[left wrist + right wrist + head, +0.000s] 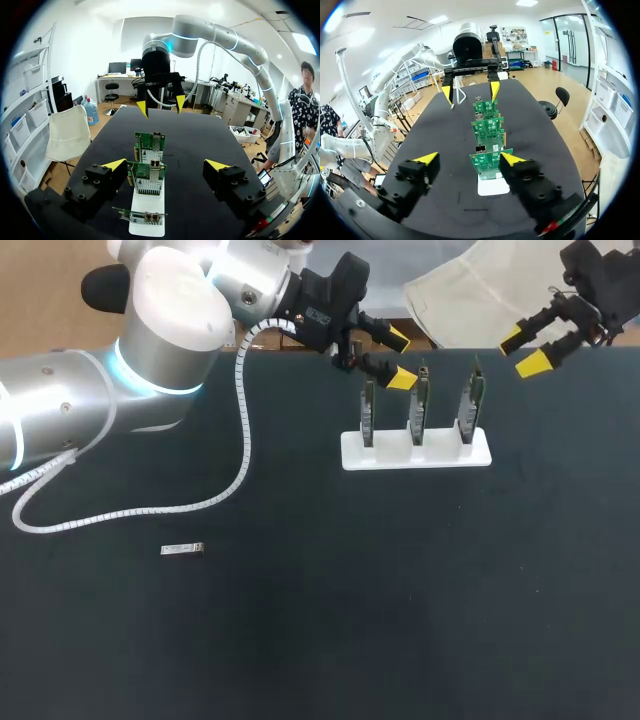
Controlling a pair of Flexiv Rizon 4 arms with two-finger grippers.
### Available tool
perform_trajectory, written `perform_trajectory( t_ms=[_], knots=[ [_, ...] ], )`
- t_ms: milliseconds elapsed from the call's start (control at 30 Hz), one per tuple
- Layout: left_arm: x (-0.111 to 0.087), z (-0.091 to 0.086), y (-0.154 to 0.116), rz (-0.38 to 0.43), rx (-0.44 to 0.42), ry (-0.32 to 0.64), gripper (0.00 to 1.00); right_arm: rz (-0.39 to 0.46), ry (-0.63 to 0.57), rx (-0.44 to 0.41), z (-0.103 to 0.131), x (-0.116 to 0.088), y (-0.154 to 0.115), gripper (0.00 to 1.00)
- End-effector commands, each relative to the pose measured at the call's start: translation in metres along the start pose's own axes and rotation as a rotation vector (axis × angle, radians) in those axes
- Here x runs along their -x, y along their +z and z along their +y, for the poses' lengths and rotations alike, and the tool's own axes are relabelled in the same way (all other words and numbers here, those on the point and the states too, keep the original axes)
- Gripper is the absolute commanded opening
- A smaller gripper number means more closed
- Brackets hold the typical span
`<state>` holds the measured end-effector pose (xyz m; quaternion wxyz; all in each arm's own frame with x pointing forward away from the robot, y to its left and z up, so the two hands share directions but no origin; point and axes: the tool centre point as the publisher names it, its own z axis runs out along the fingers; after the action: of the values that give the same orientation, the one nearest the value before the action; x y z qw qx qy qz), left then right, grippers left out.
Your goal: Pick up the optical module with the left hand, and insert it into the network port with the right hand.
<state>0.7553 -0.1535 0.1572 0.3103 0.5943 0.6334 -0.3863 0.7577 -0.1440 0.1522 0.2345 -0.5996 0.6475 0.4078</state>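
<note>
Your optical module (182,549) is lying flat, long axis side to side, well apart from the card stand (416,452) — left gripper (399,358) and right gripper (522,350) are hovering near the stand, wide open.

Black table (400,590), white stand (416,452), green boards (148,148), silver optical module (182,549)

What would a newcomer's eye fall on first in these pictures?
Three green circuit boards stand upright in a white holder on the dark table. The left claw and the right claw hang open at either end of the row. The small silver optical module lies alone on the table's left part.
</note>
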Motion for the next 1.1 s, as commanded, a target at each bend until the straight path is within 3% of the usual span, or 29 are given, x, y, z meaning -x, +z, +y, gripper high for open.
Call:
perform_trajectory(
  t_ms=[33,267,467,600,700,800,967,1067,1100],
  knots=[
    [0.001,0.001,0.0,0.005,-0.002,-0.002,1.0,0.0,0.0,-0.001,0.0,0.0,0.0,1.0],
    [0.009,0.003,-0.009,-0.015,0.017,0.031,1.0,0.0,0.0,-0.001,0.0,0.0,0.0,1.0],
    [0.018,-0.003,-0.068,-0.023,0.127,0.078,1.0,0.0,0.0,-0.001,0.0,0.0,0.0,1.0],
    [0.013,-0.022,-0.127,0.042,0.245,0.104,1.0,0.0,0.0,-0.001,0.0,0.0,0.0,1.0],
    [0.006,-0.043,-0.167,0.113,0.328,0.115,1.0,0.0,0.0,-0.001,0.0,0.0,0.0,1.0],
    [-0.009,-0.069,-0.201,0.28,0.441,0.092,1.0,0.0,0.0,-0.001,0.0,0.0,0.0,1.0],
    [-0.04,-0.115,-0.241,0.498,0.512,0.021,1.0,0.0,0.0,-0.001,0.0,0.0,0.0,1.0],
    [-0.06,-0.136,-0.258,0.563,0.512,-0.018,1.0,0.0,0.0,-0.001,0.0,0.0,0.0,1.0],
    [-0.072,-0.146,-0.266,0.594,0.514,-0.074,1.0,0.0,0.0,-0.001,0.0,0.0,0.0,1.0]
  ],
)
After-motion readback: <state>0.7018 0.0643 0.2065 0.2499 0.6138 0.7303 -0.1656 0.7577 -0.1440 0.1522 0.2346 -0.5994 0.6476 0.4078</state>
